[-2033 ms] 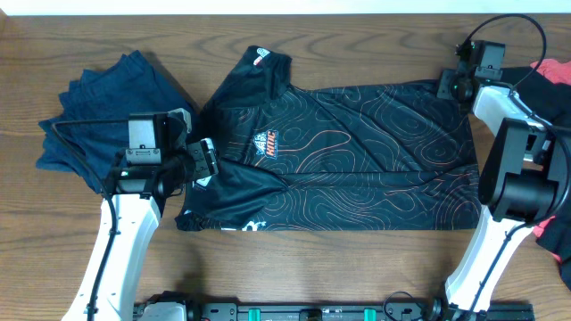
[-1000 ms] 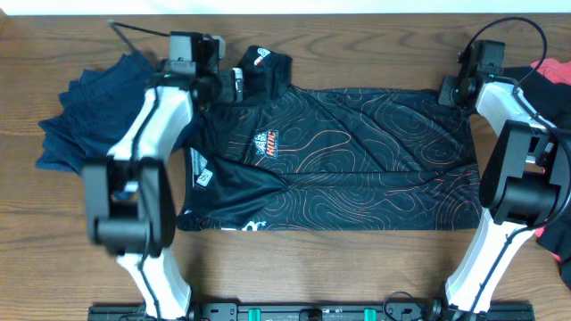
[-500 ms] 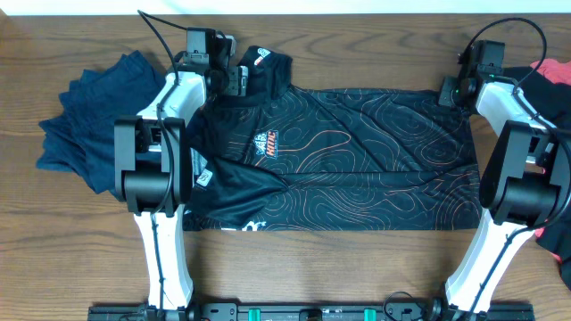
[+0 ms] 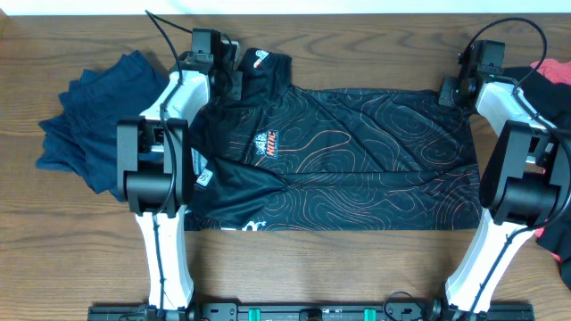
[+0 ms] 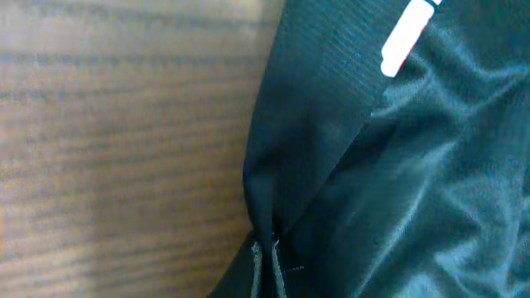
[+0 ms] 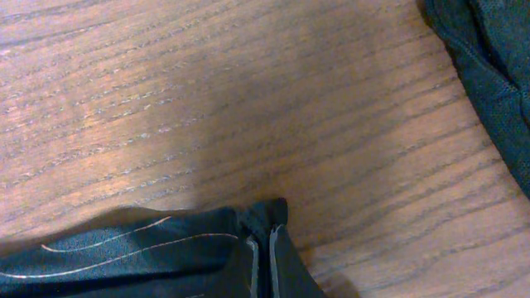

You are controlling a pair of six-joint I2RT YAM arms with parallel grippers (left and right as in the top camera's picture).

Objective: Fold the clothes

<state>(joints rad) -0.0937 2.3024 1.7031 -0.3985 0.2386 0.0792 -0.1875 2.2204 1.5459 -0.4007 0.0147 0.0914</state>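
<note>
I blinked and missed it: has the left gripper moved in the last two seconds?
Yes. In the overhead view the left gripper travelled away from the robot's base, from beside the blue clothes pile to the sleeve of the black shirt.

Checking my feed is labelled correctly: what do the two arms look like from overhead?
They match. The left arm and right arm each have white tubular links joined by bulky black joint housings, and both are black at the wrist. A thin black cable loops off each wrist. No markings are readable.
</note>
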